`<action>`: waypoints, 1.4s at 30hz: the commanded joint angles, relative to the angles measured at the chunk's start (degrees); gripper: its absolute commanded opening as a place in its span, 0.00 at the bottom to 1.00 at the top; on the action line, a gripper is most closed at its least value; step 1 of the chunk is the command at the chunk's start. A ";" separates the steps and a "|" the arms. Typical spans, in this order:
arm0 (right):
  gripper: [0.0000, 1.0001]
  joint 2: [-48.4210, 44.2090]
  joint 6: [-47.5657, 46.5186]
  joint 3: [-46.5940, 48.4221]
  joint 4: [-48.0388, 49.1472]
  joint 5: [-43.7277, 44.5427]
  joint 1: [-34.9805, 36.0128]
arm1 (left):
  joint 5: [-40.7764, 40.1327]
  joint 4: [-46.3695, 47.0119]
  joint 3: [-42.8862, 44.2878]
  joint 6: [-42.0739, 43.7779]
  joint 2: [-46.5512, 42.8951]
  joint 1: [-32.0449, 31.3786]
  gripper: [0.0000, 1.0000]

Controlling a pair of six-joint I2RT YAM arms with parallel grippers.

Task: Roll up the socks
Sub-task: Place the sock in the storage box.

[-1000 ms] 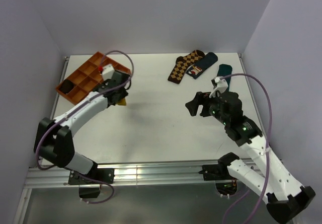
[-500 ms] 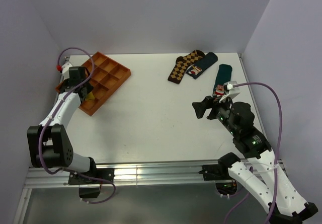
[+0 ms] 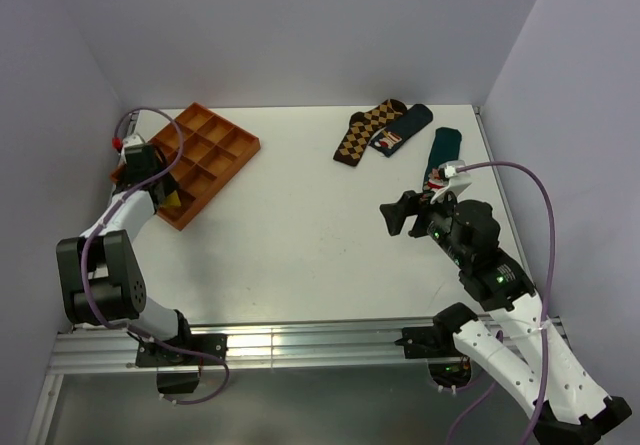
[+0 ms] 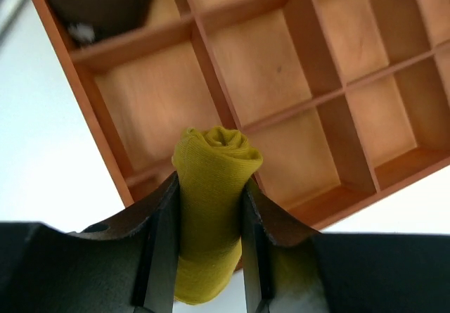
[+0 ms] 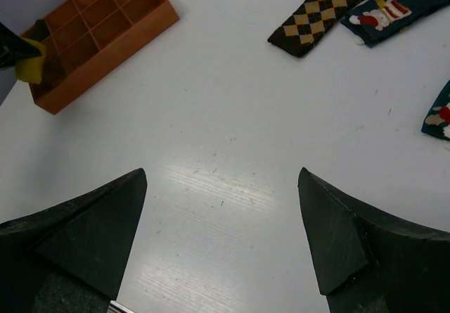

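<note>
The mustard-yellow sock (image 4: 212,186) is rolled into a tight cylinder and clamped between my left gripper's (image 4: 209,207) fingers. It hangs over the near-left corner of the orange divided tray (image 4: 281,67). In the top view the left gripper (image 3: 170,197) sits at the tray's (image 3: 205,155) left end, with a bit of yellow sock (image 3: 176,201) showing. In the right wrist view the sock (image 5: 31,68) shows at the far left, by the tray (image 5: 105,42). My right gripper (image 3: 403,215) (image 5: 221,214) is open and empty above the bare table.
A brown-and-tan argyle sock (image 3: 365,132) (image 5: 320,12) and dark green Santa socks (image 3: 400,128) (image 3: 440,155) (image 5: 383,7) lie at the back right. A dark rolled item (image 4: 105,3) fills one tray compartment. Grey walls close in the left, back and right.
My left gripper carried the rolled yellow sock from the tray's right side leftward to the tray's left end. My right gripper pulled back slightly and stays open.
</note>
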 commanded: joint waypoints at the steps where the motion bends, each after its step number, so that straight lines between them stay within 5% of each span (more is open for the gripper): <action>1: 0.95 0.10 -1.57 -0.25 2.26 0.85 0.41 | 3.51 6.43 2.04 4.95 -0.52 2.53 0.00; 23: 0.93 4.58 -3.24 0.19 2.70 0.50 0.68 | 17.12 21.72 4.16 17.79 10.90 11.32 0.00; 42: 0.92 3.97 -3.77 0.11 2.88 -0.21 0.68 | 18.63 13.13 8.99 22.62 15.12 12.12 0.00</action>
